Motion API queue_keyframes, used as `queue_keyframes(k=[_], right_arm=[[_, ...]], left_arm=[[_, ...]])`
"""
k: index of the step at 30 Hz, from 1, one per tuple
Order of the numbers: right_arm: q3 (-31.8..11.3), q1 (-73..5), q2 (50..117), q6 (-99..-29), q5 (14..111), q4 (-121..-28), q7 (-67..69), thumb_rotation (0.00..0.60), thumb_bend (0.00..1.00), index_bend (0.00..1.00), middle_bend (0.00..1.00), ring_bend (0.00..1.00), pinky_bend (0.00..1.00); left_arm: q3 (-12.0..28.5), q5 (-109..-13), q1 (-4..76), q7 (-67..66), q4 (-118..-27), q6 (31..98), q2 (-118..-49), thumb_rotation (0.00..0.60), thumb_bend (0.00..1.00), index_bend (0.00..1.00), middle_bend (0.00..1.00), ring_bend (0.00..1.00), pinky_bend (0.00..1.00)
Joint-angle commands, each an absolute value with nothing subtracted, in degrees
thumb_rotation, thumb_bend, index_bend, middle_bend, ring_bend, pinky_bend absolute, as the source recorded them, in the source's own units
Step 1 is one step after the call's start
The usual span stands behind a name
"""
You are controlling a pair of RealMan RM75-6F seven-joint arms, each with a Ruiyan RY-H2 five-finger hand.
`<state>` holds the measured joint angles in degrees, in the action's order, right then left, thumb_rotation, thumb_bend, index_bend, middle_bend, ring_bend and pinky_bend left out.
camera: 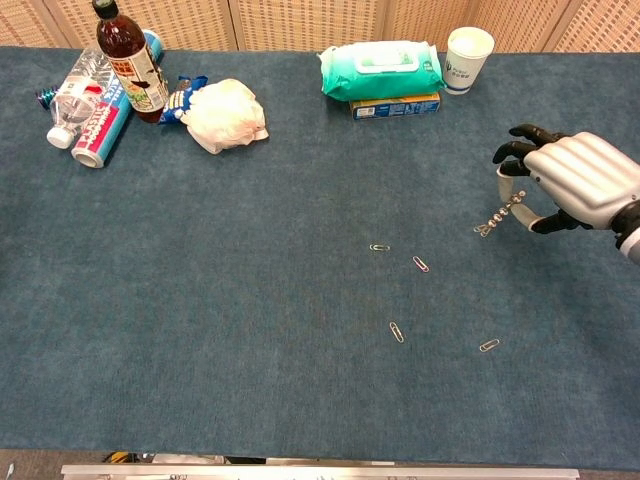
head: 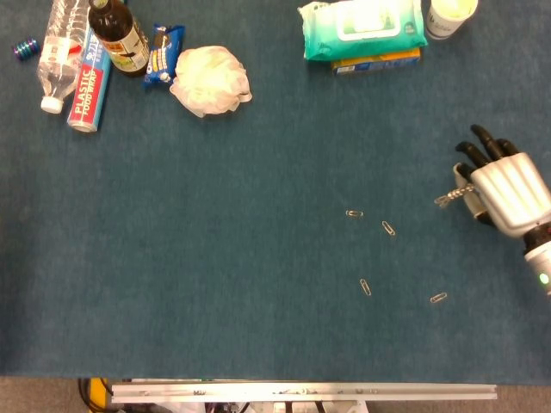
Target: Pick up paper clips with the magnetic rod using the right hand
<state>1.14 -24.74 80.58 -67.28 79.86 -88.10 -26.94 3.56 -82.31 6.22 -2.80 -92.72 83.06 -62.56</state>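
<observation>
My right hand (head: pixel 504 185) (camera: pixel 570 183) hovers at the table's right side and grips a thin silvery magnetic rod (head: pixel 451 197) (camera: pixel 497 216), whose tip points left and down. Several paper clips lie loose on the blue cloth to the hand's left and below it: one (head: pixel 354 213) (camera: pixel 380 247), a second (head: pixel 389 228) (camera: pixel 421 264), a third (head: pixel 365 286) (camera: pixel 397 331), and one nearest the front right (head: pixel 438 298) (camera: pixel 489 345). The rod's tip is apart from all of them. My left hand appears in neither view.
At the back stand a wet-wipes pack (head: pixel 362 27) on a flat box (camera: pixel 395 105) and a paper cup (camera: pixel 469 45). At the back left are a dark bottle (head: pixel 117 34), a clear bottle (head: pixel 60 47), a plastic-wrap roll (head: pixel 89 86), a snack packet (head: pixel 162 53) and a white mesh puff (head: pixel 209 80).
</observation>
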Motion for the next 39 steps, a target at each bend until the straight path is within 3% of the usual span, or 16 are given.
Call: queue_keyframes(k=[1,39], right_arm=[[0.9,-25.3,81.0,-66.8,80.5,-89.8,-29.0,0.6,0.39,0.52,0.26,0.07,0.27],[1.1,-28.9,87.3,-61.0,79.0,-94.3,-41.9,0.6,0.39,0.52,0.26,0.07,0.27]], left_arm=[[3.5,-82.5,6.1,-2.4,-92.6,83.3,-62.5,0.6,0.26,0.37,0.33,0.29,0.54],[4.0,-82.8,4.6,0.6,-92.3,85.8,-61.6,0.6,0.26,0.37,0.33,0.29,0.54]])
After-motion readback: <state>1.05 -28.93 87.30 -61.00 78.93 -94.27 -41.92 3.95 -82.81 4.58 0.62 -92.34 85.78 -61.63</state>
